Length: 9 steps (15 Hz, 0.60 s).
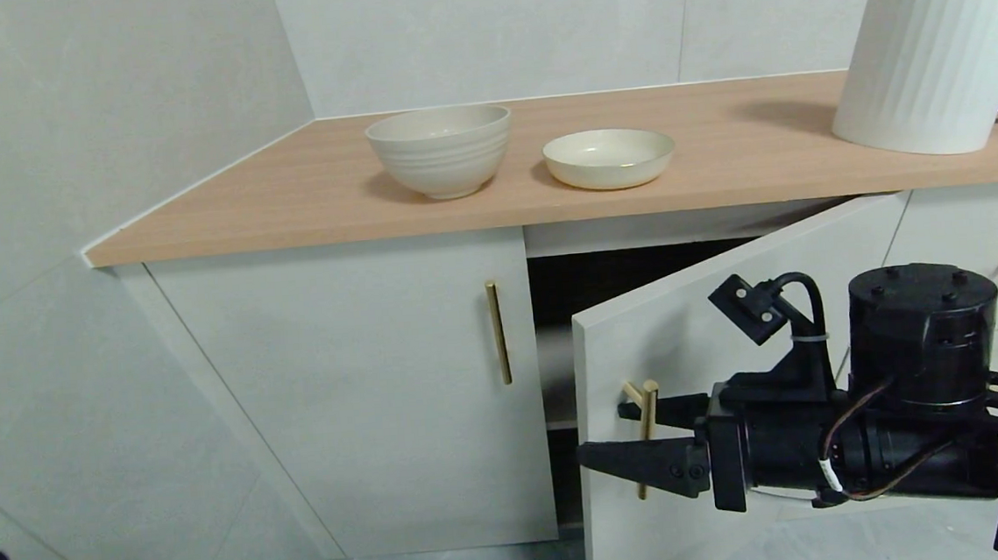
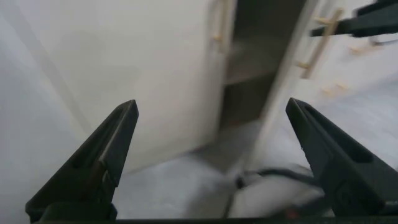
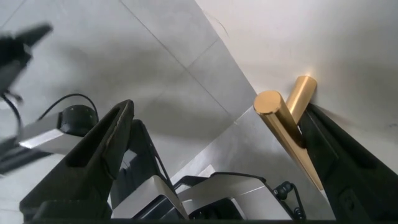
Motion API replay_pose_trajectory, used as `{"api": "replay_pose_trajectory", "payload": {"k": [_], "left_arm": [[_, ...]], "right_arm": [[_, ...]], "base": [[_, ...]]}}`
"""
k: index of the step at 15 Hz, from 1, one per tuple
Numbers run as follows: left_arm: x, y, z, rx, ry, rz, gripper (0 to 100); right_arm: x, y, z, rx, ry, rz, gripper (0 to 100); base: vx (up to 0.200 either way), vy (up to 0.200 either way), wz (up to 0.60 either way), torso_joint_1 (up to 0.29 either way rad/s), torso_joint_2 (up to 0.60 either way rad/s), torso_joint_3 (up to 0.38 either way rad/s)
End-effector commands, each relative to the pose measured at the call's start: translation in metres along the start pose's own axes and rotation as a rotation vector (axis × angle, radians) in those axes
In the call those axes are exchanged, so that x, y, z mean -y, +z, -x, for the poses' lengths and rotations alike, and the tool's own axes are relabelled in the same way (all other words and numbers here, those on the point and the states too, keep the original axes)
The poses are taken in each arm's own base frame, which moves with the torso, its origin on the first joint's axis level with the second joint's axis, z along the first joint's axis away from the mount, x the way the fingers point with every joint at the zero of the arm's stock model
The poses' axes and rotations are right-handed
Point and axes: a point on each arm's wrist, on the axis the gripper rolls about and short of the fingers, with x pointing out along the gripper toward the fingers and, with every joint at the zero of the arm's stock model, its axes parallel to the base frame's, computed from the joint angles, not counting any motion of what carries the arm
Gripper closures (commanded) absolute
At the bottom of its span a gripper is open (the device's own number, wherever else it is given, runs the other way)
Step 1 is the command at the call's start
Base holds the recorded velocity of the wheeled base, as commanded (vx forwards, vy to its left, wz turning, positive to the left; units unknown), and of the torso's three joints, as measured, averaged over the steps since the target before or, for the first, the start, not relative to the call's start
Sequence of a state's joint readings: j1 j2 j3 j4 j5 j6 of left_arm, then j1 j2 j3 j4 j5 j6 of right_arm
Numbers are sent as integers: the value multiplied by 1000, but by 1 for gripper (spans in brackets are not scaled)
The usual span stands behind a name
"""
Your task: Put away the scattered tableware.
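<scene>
Bowl (image 1: 440, 151) and dish (image 1: 609, 156) sitting on surface (image 1: 282, 198); I'm risking the spread-apart right gripper (image 1: 602, 435) slipping off the door handle (image 1: 647, 432), being unclamped.

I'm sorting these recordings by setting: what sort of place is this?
Most likely a kitchen: a wooden countertop along tiled walls holds a bowl and a shallow dish, with white cabinets beneath, one door standing ajar.
</scene>
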<state>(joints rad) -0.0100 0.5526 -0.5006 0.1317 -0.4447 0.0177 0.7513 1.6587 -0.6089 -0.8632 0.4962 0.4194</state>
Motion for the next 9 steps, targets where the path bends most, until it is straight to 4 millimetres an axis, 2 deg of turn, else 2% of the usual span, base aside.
{"api": "replay_pose_trajectory", "payload": {"k": [1,2,4,6,8,9], "left_arm": [[-35,49,-90,-174,-127,76,0],[-38,49,-112,-188,-163,76,0],[-32,40,-150,-224,-256,106,0],[-19,32,-173,-262,-333,166,0],[1,11,-201,-332,-421,244,0],[1,11,-201,-332,-421,244,0]], "right_arm": [[-2,2,3,10,2,6,0],[-2,1,2,8,1,5,0],[-2,0,1,3,4,4,0],[-3,-1,1,-1,6,3,0],[-5,-5,0,-14,13,1,0],[-5,-5,0,-14,13,1,0]], "base": [[0,0,0,0,0,0],[0,0,0,0,0,0],[0,0,0,0,0,0],[0,0,0,0,0,0],[0,0,0,0,0,0],[0,0,0,0,0,0]]}}
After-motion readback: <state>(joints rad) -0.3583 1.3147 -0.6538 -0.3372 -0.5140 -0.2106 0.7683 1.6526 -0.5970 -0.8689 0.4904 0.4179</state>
